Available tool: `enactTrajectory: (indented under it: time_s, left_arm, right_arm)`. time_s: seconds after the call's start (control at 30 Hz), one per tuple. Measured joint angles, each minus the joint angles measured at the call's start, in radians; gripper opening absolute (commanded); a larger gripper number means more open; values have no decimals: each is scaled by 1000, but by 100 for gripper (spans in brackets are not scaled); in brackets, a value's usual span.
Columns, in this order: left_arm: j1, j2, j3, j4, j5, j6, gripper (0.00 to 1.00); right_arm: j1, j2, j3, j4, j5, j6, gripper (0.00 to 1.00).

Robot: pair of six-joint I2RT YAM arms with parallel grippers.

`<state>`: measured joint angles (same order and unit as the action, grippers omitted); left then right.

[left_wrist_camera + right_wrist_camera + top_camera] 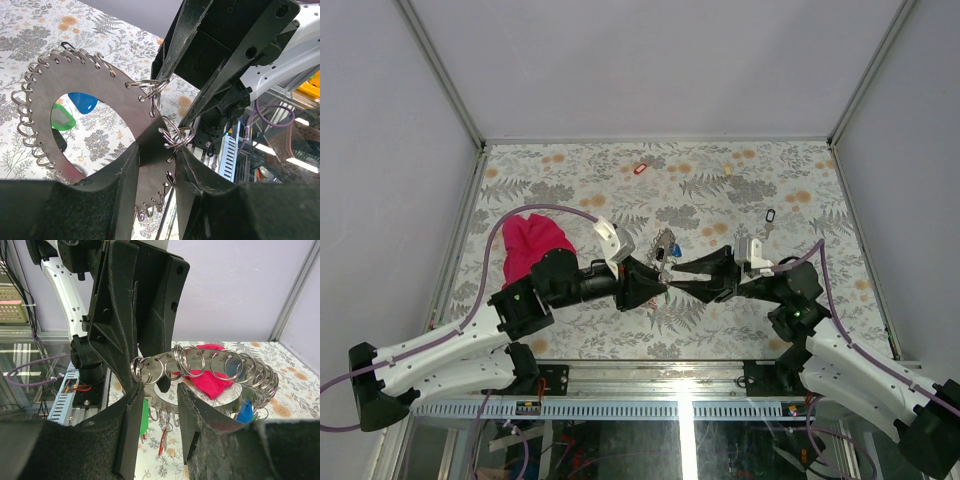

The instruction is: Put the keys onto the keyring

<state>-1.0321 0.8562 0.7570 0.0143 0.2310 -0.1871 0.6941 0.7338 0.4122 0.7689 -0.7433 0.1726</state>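
- The left pincer (157, 150) is clenched on the rim of the keyring (100, 95), at the centre of the top view.
- The right pincer (157, 390) meets that rim from the right, fingers apart — whether it grasps anything I cannot tell.
- Loose keys (769, 215) lie toward the upper right — the right arm is nearer.

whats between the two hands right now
The keyring: the left hand pinches its grey plate's edge, and the right hand reaches its split rings from the other side. The left wrist view shows it best.
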Motion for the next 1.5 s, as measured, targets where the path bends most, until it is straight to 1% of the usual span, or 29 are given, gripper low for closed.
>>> enactTrajectory:
  time_s: [0.2, 0.77, 1.17, 1.5]
  left_arm:
    - [0, 0, 0, -1, 12, 1, 0]
    - [0, 14, 0, 0, 16, 5, 0]
    - [0, 20, 0, -1, 24, 5, 0]
    - [0, 26, 0, -1, 37, 6, 0]
  right_arm:
    - [1, 7, 0, 8, 0, 3, 43]
    - [2, 1, 0, 55, -1, 27, 42]
    - [4, -13, 0, 60, -1, 33, 31]
    - [4, 13, 9, 60, 0, 45, 27]
